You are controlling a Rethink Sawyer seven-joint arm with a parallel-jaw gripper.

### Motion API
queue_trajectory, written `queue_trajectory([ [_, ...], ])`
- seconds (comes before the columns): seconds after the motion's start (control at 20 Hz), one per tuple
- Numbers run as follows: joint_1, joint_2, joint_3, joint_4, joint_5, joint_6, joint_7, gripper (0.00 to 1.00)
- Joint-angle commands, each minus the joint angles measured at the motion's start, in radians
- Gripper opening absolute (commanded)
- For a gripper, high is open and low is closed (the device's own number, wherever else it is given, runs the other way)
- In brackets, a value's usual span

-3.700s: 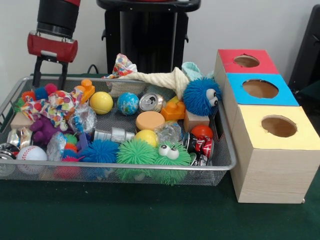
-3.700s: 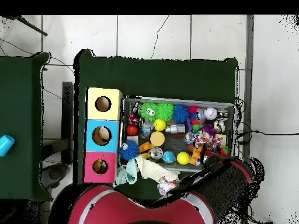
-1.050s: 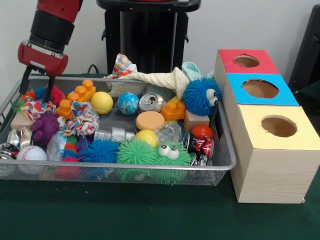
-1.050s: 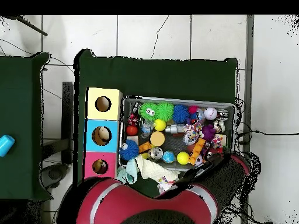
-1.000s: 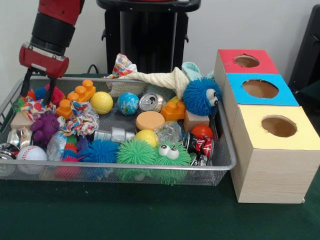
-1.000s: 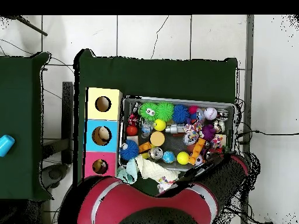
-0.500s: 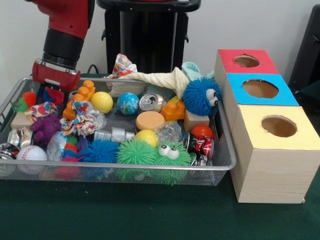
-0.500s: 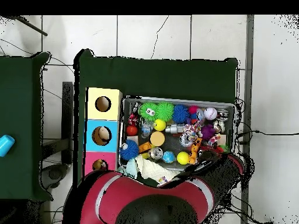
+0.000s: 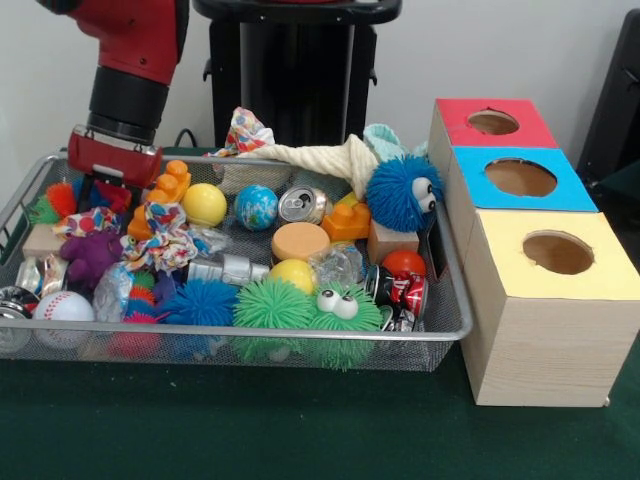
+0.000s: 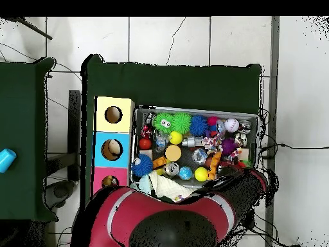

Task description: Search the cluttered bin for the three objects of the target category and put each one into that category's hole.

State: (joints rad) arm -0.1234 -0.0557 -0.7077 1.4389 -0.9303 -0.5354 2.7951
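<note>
- Progress: honestly looks like early days. The bin [image 9: 250, 335] is packed, and I can't see anything riding in the gripper [image 9: 108, 190] or sitting on top of the boxes.
- The gripper is down in the clutter at the bin's back corner, the one away from the boxes. It's just beside the orange blocks [image 9: 165, 188], with a red spiky ball [image 9: 112, 192] right under it.
- The toys hide its lower end, but the jaws are wide apart.
- The target category isn't spelled out, so I can't say which three things count. Whatever they are, my guess is they're in the pile somewhere.
- All three holes are open: red hole [image 9: 493, 122], blue hole [image 9: 520, 177] and yellow hole [image 9: 558, 252]. They run in a row along the bin's opposite short side. I can't make out what's inside them.
- In the way near the gripper: a patterned scrunchie [image 9: 160, 240], a purple toy [image 9: 88, 255] and a yellow ball [image 9: 204, 204].
- Further along there's a globe ball [image 9: 256, 206], a can [image 9: 303, 205] and a blue fuzzy toy [image 9: 402, 193] at the box end. A cream cloth [image 9: 320, 155] is draped over the back rim.
- Along the front rim: a baseball [image 9: 62, 306] and a green fuzzy toy [image 9: 340, 315].
- Any carry to the holes has to cross the whole bin, so loose stuff could snag.
</note>
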Motion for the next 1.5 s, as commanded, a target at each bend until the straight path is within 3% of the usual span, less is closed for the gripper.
queue_trajectory([
  [0.05,-0.053,0.125,0.099,-0.098,0.049,-0.096,-0.311,1.00],
  [0.1,-0.054,0.127,0.097,-0.098,0.054,-0.104,-0.311,0.00],
  [0.4,-0.027,0.126,0.087,-0.095,0.053,-0.084,-0.292,0.00],
  [0.6,0.002,0.095,0.091,-0.069,0.019,-0.070,-0.217,0.00],
  [0.8,0.042,0.026,0.140,-0.032,-0.139,-0.056,0.002,0.00],
  [1.0,0.102,-0.070,0.199,0.026,-0.351,-0.067,0.360,0.00],
  [1.15,0.152,-0.133,0.226,0.064,-0.462,-0.088,0.569,0.00],
  [1.25,0.169,-0.167,0.245,0.083,-0.493,-0.104,0.643,0.00],
  [1.5,0.171,-0.227,0.290,0.127,-0.476,-0.104,0.710,0.00],
])
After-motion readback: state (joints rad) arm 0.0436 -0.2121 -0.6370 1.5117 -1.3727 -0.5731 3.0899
